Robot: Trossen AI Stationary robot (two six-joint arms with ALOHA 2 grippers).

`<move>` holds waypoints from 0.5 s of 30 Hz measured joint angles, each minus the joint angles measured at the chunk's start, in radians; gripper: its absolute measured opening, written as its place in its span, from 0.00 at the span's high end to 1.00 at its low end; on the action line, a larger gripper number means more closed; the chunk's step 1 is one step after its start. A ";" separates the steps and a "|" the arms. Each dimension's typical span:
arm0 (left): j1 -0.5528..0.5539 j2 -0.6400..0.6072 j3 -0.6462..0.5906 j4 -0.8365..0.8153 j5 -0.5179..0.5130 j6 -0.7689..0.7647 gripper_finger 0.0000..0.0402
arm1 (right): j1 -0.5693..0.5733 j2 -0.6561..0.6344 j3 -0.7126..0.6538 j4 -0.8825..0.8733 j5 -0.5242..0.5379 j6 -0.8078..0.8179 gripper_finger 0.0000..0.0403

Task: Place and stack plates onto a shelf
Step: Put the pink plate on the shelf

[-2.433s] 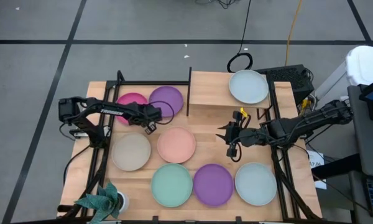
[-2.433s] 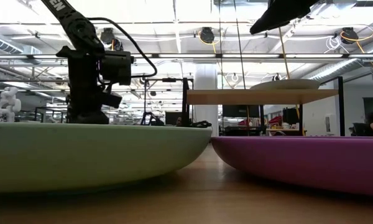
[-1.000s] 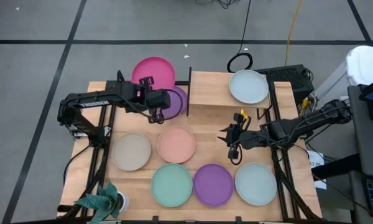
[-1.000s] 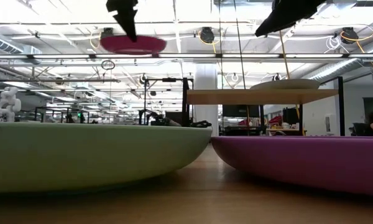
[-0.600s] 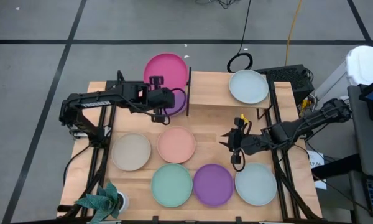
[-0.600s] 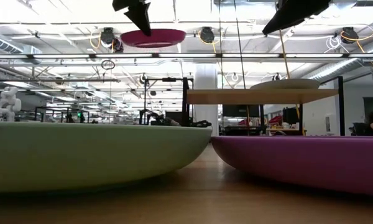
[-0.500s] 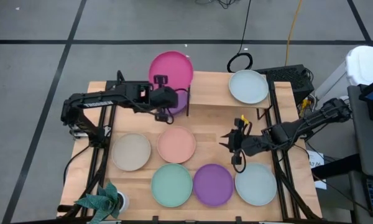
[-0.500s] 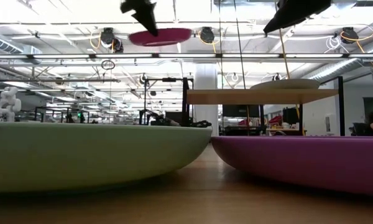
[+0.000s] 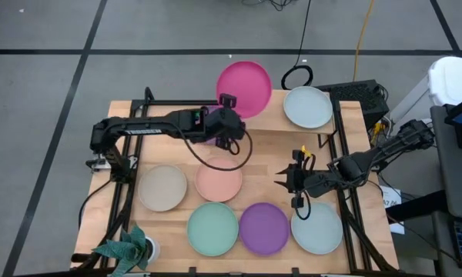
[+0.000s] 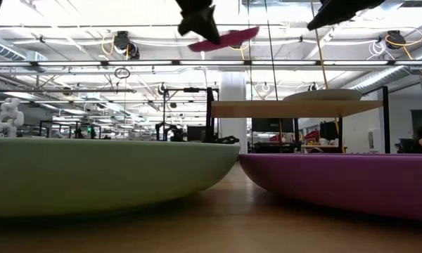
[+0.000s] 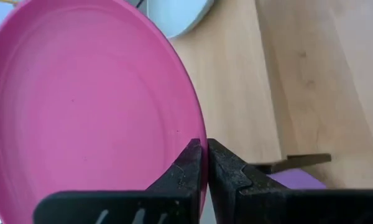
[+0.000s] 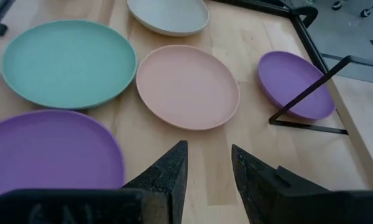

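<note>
Plates counted: we find eight in the overhead view, seven resting and one held in the air.
Beige plate [image 9: 162, 187]: flat on the table [image 9: 262, 146], leftmost of the middle row.
Left gripper [image 9: 228, 131]: we see it over the table's far middle, its jaws clamped on the rim of the magenta plate [image 9: 244, 88]; the wrist view shows both fingers [image 11: 191, 168] pinching that rim.
Magenta plate: lifted, above the left end of the shelf [image 9: 285, 119]; the level view shows it tilted [image 10: 222, 39], higher than the shelf top [image 10: 295, 108].
Purple plates: two. One lies under the left arm beside the shelf's black upright [image 12: 296, 93], mostly hidden from above; the other [image 9: 264, 227] sits in the near row.
Peach plate [image 9: 218, 181]: flat, just right of the beige one.
Mint plate [image 9: 212, 228]: near row, touching or almost touching the purple one beside it; we cannot tell which.
Grey-blue plates: two. One [image 9: 308, 107] rests on the shelf's right end; the other [image 9: 316, 228] lies at the right of the near row.
Right gripper [image 9: 296, 181]: we see it above the table, between the shelf and the near row, jaws apart and holding nothing [image 12: 208, 163].
</note>
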 joint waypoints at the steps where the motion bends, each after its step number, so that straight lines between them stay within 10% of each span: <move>1: 0.004 0.009 0.000 0.040 0.004 0.010 0.96 | 0.007 -0.004 0.000 -0.008 0.001 0.002 0.73; 15: 0.047 0.190 0.078 0.299 0.066 0.045 0.96 | 0.033 -0.016 0.000 -0.072 0.003 0.100 0.73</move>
